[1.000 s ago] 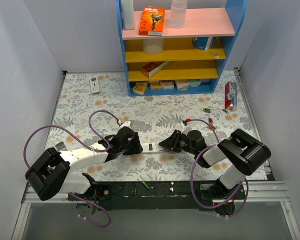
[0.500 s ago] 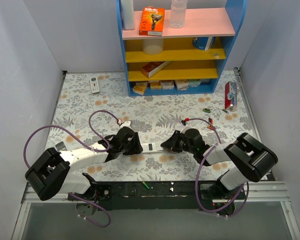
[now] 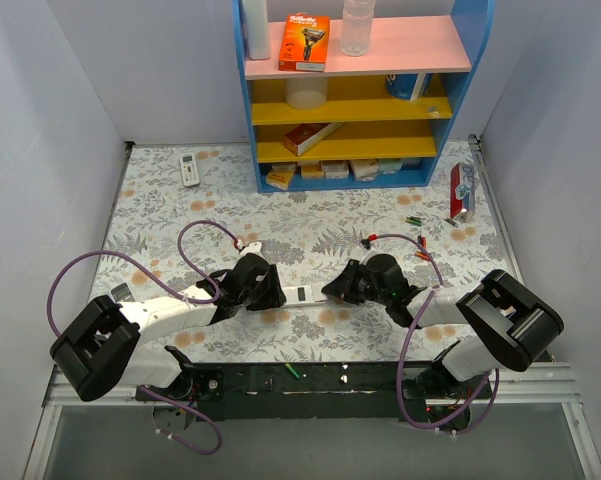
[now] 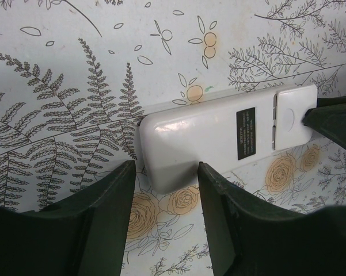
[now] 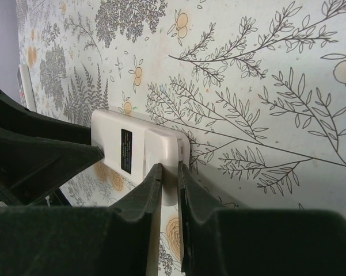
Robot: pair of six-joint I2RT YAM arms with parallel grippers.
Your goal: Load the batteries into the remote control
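- The table, floral-patterned, carries everything. The work sits near its front edge, midway between the two arms.
- The left gripper has its fingers part-way apart and snug on either side of the remote's plain end. I read that as a hold, though shadow hides the contact itself.
- The right gripper has its fingers drawn nearly together, with a thin slit between them and the remote's end edge in it. Its tips meet the remote's opposite end.
- The remote lies flat, white back up. Its long axis runs along the line from one gripper to the other, so each arm faces one end.
- The battery cover is partly loosened, at the right gripper's end. I judge that sliding it off falls to that arm, pushing along the long axis while the left braces.
- The batteries lie loose further back on the right side, well apart from the remote and nearer the right arm.
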